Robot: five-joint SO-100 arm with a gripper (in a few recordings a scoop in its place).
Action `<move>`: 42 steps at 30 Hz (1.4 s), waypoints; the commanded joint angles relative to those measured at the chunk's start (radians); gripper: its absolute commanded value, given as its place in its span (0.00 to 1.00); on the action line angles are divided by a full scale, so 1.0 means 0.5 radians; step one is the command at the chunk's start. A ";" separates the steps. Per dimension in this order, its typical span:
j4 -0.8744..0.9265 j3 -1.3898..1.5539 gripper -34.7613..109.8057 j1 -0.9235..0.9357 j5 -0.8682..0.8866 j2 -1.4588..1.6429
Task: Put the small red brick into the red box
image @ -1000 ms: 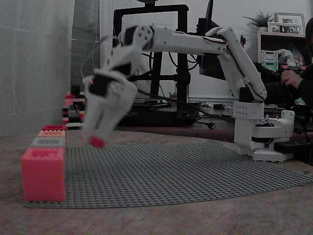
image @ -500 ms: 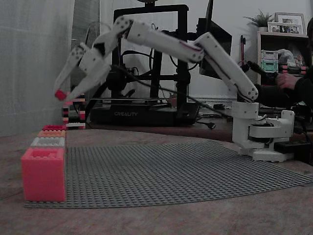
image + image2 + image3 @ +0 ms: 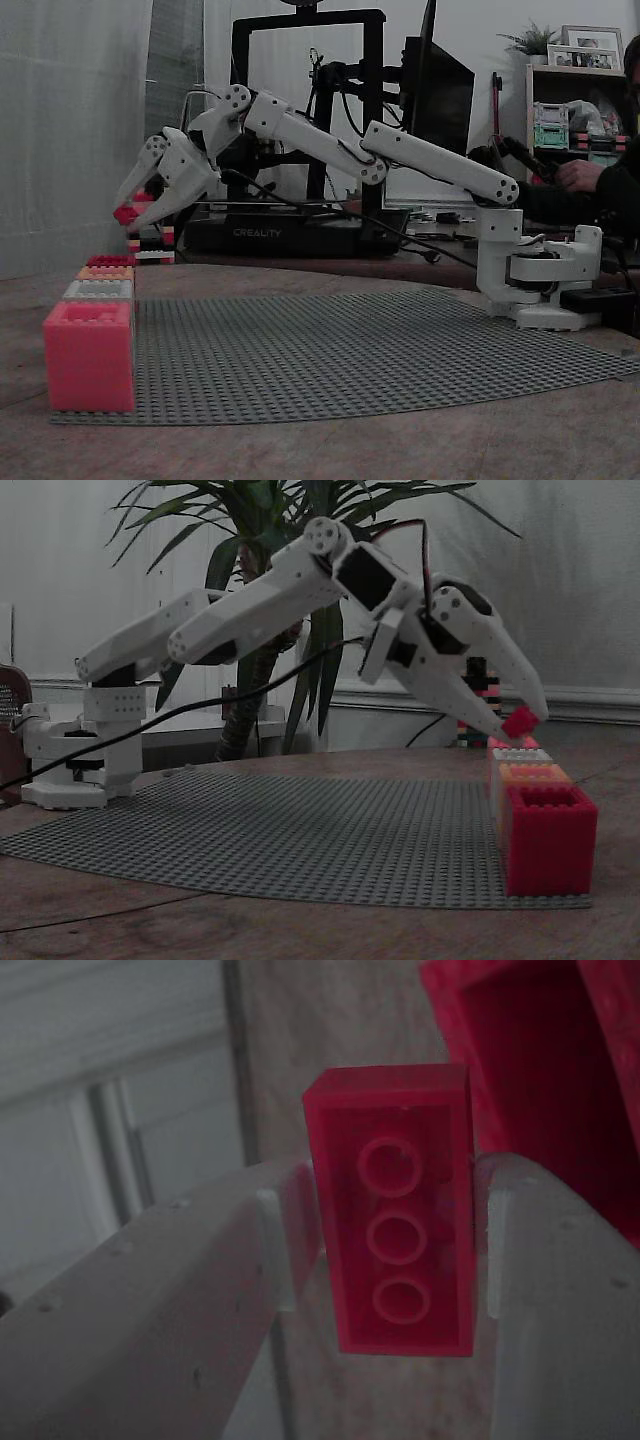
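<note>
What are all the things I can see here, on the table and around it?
small red brick: one, crimson, held between the gripper's fingers above the far end of the row of boxes.
red box: one, deep crimson, last in the row in a fixed view.
Pinkish-red box: one, nearest that camera.
Grey box: one, second in the row.
Orange box: one, third in the row.
Studded baseplate: one, grey, on the table.
3D printer: one, black, behind the arm.
Potted plant: one, green, behind the arm.
Person's hand: one, right edge.
gripper: one, white, shut on the brick.
</note>
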 commanded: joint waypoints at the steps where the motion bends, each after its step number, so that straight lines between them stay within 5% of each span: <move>1: -0.037 -0.206 0.24 0.037 -0.046 0.074; 23: -0.153 -0.184 0.36 -0.043 -0.236 -0.031; 30: -0.156 -0.071 0.27 -0.043 -0.212 0.098; 36: -0.160 0.534 0.24 -0.071 -0.184 0.703; 42: -0.368 1.871 0.24 -0.181 -0.150 1.770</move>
